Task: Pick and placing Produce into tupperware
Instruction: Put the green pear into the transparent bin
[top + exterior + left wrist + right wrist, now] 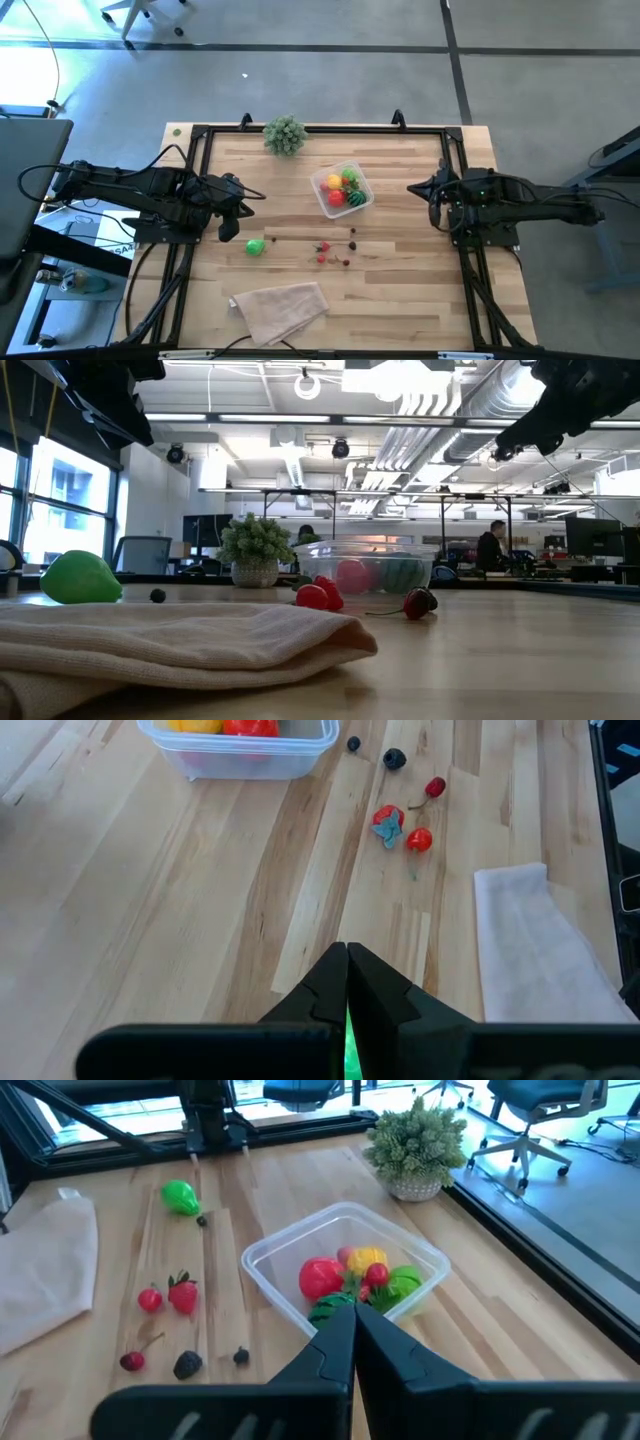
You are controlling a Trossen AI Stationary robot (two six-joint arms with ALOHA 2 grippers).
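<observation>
The clear tupperware (318,184) stands on the wooden table right of centre, with red, yellow and green produce (322,1276) inside it. Loose produce lies nearer the front edge: a green piece (255,247), small red pieces (323,248) and tiny dark ones (351,243). My left gripper (260,197) hovers shut over the table's left part, well left of the box, touching nothing. My right gripper (410,189) hangs shut just right of the box and above it, also with nothing in it. In the right wrist view the shut fingers (340,1342) point at the box's near wall (265,1262).
A beige cloth (282,310) lies crumpled near the front edge, left of centre. A bushy pale-green plant ball (285,134) stands at the far edge. A black frame rail (330,128) runs round the table. Bare wood lies between the cloth and the loose pieces.
</observation>
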